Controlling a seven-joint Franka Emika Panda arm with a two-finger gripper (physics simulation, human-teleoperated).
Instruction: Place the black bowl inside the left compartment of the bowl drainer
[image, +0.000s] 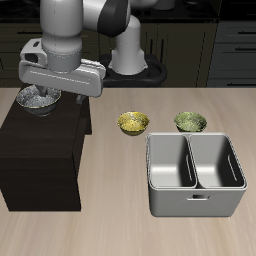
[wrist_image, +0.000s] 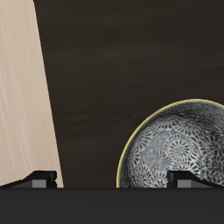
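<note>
The black bowl (image: 37, 98), dark outside and silvery speckled inside, stands on top of a black cabinet (image: 45, 150) near the table's back. My gripper (image: 55, 93) hangs just above it, open with nothing held. In the wrist view the black bowl (wrist_image: 171, 144) lies partly under my gripper (wrist_image: 114, 179). One of the fingertips (wrist_image: 188, 178) is over the bowl's inside, the other over the tabletop beyond the cabinet's edge, with the bowl's rim between them. The bowl drainer (image: 195, 206), a grey two-well tub, sits on the table nearer the front edge, both wells empty.
A yellow-gold patterned bowl (image: 132, 122) and a green patterned bowl (image: 190, 122) sit on the table just behind the drainer. The black cabinet rises well above the tabletop. Dark kitchen cabinets line the back.
</note>
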